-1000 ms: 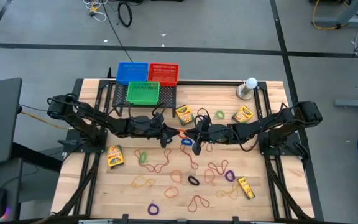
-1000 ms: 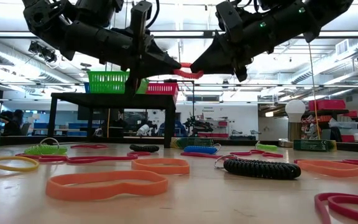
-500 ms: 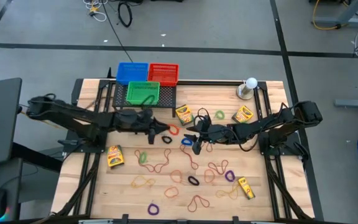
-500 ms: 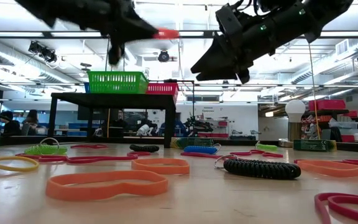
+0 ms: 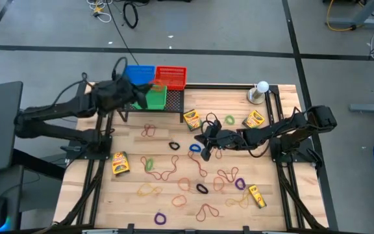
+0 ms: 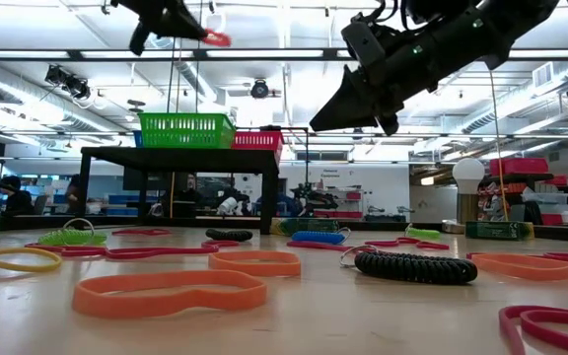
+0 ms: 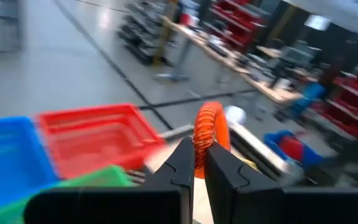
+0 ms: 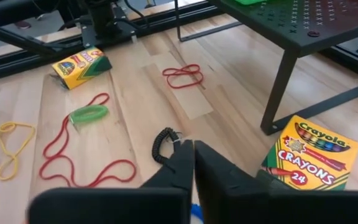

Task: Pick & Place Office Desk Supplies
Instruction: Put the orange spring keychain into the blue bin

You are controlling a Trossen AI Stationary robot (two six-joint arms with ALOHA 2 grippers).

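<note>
My left gripper (image 7: pixel 197 154) is raised at the far left by the baskets (image 5: pixel 138 97), shut on an orange coiled band (image 7: pixel 211 124), which also shows in the low view (image 6: pixel 217 39). My right gripper (image 8: pixel 189 151) hangs shut over the table's middle (image 5: pixel 204 138) with nothing between its fingers. Below and beyond it lie a black coiled band (image 8: pixel 163 144) and a crayon box (image 8: pixel 306 155). Rubber bands of several colours lie flat across the tabletop (image 5: pixel 174 172). More crayon boxes (image 5: pixel 119 163) (image 5: pixel 254 119) (image 5: pixel 257 196) lie on the wood. My left gripper pinches the orange band's near part (image 7: pixel 199 148) between its two fingertips, at their free ends. The fingers lie about level, high above the table. The loop sticks out beyond the fingertips, lifted clear of everything.
A blue basket (image 5: pixel 137 73), a red basket (image 5: pixel 171 76) and a green basket (image 5: pixel 154 97) sit on a black stand (image 8: pixel 303 25) at the far left. A white ball on a round base (image 5: pixel 261 89) stands at the far right.
A second ago the orange band hung between both grippers over the table's middle. My left gripper has carried it up and toward the table's far left, over to the baskets, tipping up to about level. My right gripper no longer touches the band and has stayed where it was.
</note>
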